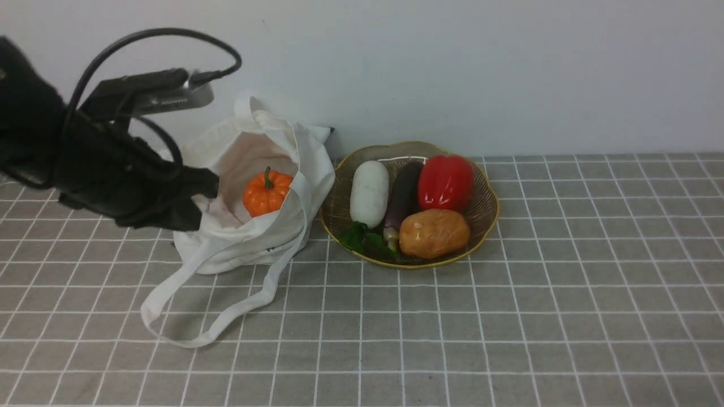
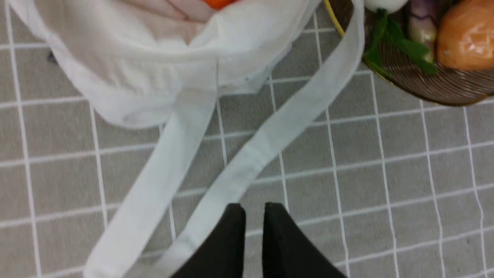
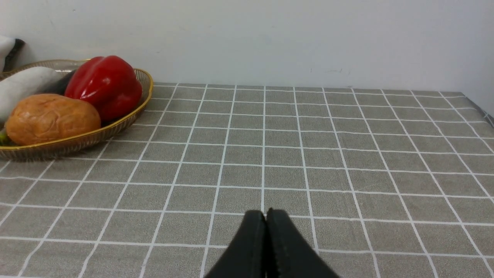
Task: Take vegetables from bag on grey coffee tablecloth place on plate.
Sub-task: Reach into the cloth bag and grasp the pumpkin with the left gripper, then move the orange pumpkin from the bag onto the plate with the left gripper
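Observation:
The orange pumpkin (image 1: 267, 193) with a green stem sits inside the open white bag (image 1: 266, 240) on the grey gridded tablecloth (image 1: 509, 316). Only an orange sliver of the pumpkin (image 2: 218, 3) shows in the left wrist view, above the bag's front wall (image 2: 154, 77). My left gripper (image 1: 208, 191) hovers at the bag's left edge, empty, its fingers a narrow gap apart (image 2: 254, 208). The brown plate (image 1: 489, 217) with a gold rim stands just right of the bag. My right gripper (image 3: 265, 213) is shut and empty, low over bare cloth right of the plate (image 3: 115, 129), and is out of the front view.
The plate holds a red bell pepper (image 1: 445, 182), a tan potato (image 1: 434, 233), a white radish (image 1: 369, 193), a dark eggplant (image 1: 404, 192) and green leaves (image 1: 362, 237). One of the bag's straps (image 1: 186, 316) trails forward over the cloth. A white wall stands close behind.

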Available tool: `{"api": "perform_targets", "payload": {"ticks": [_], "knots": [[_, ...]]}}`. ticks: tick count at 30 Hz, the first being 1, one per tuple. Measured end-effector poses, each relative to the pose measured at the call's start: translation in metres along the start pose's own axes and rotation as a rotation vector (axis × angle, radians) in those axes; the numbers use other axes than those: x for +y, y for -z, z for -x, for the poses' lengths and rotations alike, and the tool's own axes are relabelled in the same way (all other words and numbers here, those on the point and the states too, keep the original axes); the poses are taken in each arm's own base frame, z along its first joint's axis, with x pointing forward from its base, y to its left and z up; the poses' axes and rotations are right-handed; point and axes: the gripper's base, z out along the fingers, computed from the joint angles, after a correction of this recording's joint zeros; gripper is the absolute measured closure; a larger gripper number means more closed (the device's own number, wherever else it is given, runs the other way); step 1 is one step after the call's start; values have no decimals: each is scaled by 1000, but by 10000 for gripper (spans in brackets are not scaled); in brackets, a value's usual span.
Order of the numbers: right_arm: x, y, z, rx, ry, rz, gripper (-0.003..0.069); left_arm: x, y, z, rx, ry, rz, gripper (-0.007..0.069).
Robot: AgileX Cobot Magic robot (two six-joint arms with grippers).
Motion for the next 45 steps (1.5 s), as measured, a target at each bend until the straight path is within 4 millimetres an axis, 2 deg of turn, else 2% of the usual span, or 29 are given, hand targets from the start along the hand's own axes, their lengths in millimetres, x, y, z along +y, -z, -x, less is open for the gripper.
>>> {"api": "perform_targets", "payload": {"ticks": [3,4,6,7,15,20,23,33,38,45], "knots": [[0,0,0,0,0,0,673,1,-14,18,1,-7,-2,484],[0,0,0,0,0,0,673,1,-30,31,10,-11,-4,426],[0,0,0,0,0,0,673,1,-51,45,24,-24,-2,327],[0,0,0,0,0,0,673,2,-55,47,26,-25,-1,319],[0,0,0,0,0,0,673,12,-124,82,61,-74,38,60],[0,0,0,0,0,0,673,14,-135,91,54,-101,35,-25],[0,0,0,0,0,0,673,15,-141,95,22,-130,39,-53],[0,0,0,0,0,0,673,19,-167,93,5,-102,9,-55],[0,0,0,0,0,0,673,15,-174,94,-17,-101,-1,-52],[0,0,0,0,0,0,673,14,-181,95,-36,-107,0,14]]}}
